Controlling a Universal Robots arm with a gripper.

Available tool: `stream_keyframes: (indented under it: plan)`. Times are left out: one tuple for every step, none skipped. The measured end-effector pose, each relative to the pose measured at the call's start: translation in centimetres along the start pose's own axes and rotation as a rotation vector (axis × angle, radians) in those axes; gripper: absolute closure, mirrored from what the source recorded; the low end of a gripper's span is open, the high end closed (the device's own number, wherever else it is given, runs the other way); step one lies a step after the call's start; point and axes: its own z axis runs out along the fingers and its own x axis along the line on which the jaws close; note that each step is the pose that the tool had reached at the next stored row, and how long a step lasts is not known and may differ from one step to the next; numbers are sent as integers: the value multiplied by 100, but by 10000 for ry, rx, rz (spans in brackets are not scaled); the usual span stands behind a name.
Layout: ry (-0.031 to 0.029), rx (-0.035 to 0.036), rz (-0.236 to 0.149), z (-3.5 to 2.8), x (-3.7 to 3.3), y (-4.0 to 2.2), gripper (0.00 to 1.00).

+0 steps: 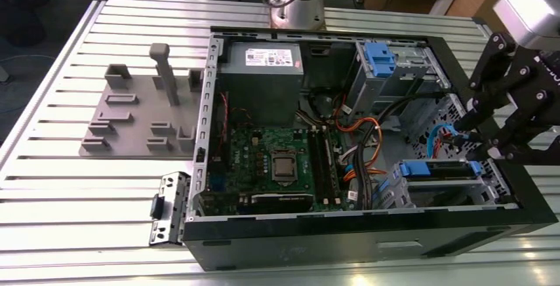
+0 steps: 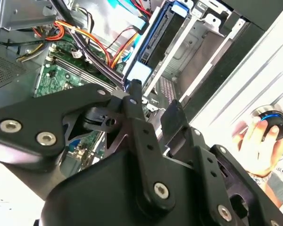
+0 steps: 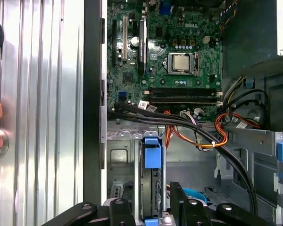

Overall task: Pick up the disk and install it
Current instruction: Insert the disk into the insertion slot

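The disk (image 1: 437,168) sits on its edge in the metal cage (image 1: 455,193) at the corner of the open computer case (image 1: 350,232), on the exterior view's right. Its blue frame faces up, so it looks to me already slid into its place, or nearly so.

The gripper (image 1: 479,143) hangs just above this cage, and the black arm links lean in over the wall of the case. In the first wrist view the two fingers (image 3: 121,212) stand apart, one on each side of the thin edge of the disk (image 3: 152,155). The gap between them is only a little wider than the disk. I cannot say for sure from here whether the pads touch the blue frame; I think they are loose and hold nothing.

To do this step well, the disk must stay square to the rails of the cage, and any push should go straight along them, not sideways, until the frame is fully seated. The orange and black cables (image 1: 363,148) run very near, between the cage and the green board (image 1: 271,161), and a finger could catch them easily.

A person's hand (image 2: 257,141) rests on a round knob beside the case.
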Motion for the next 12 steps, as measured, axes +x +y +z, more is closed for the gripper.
stream_keyframes:
  plan:
    - [0,0,0,2,-7,0,56]
    - [-6,1,0,6,-10,0,58]
    - [-10,1,-1,11,-10,0,64]
    - [-9,1,0,19,-9,0,64]
    - [-9,0,-1,34,-8,-1,70]
    - [-9,1,0,51,-7,-1,76]
    - [-8,0,0,71,-5,-2,76]
    - [-7,0,0,88,-4,-2,82]
    - [-8,0,0,107,-3,-3,87]
    - [-9,0,0,125,-1,-3,87]
    - [-8,0,0,142,0,-4,90]
    - [-8,0,0,160,1,-4,90]
